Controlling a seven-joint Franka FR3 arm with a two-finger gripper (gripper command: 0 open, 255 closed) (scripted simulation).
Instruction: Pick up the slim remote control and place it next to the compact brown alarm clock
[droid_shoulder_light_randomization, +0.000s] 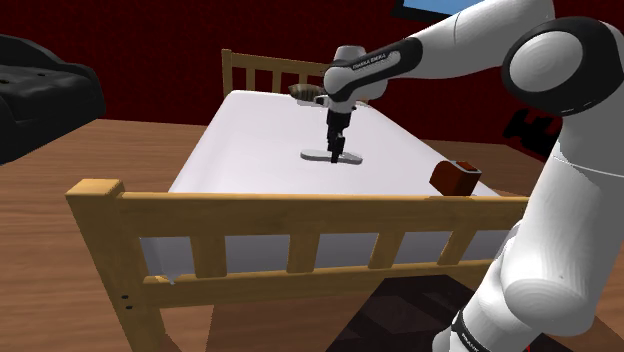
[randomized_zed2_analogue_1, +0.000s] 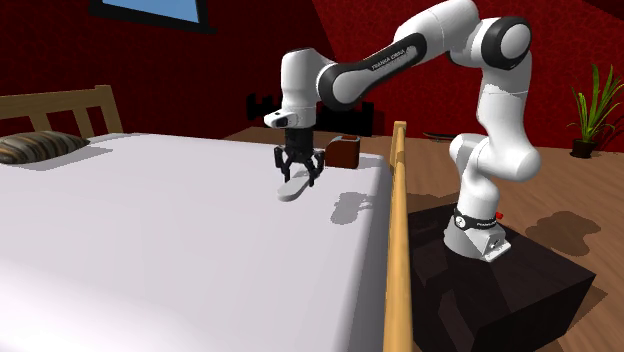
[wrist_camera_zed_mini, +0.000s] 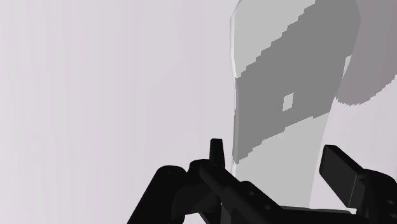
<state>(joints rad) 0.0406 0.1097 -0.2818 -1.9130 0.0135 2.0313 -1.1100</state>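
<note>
The claw (droid_shoulder_light_randomization: 337, 150) stands open astride the slim pale remote (droid_shoulder_light_randomization: 318, 155), seemingly nearer one end than its middle. The remote lies flat on the bed's white mattress (droid_shoulder_light_randomization: 250, 150), well apart from the brown alarm clock (droid_shoulder_light_randomization: 455, 178). Held off-centre, the remote could pivot or slip when lifted. Bare mattress lies between the two, but the clock sits at the corner against the wooden rail (droid_shoulder_light_randomization: 300, 205), so a low carry might knock it.
</note>
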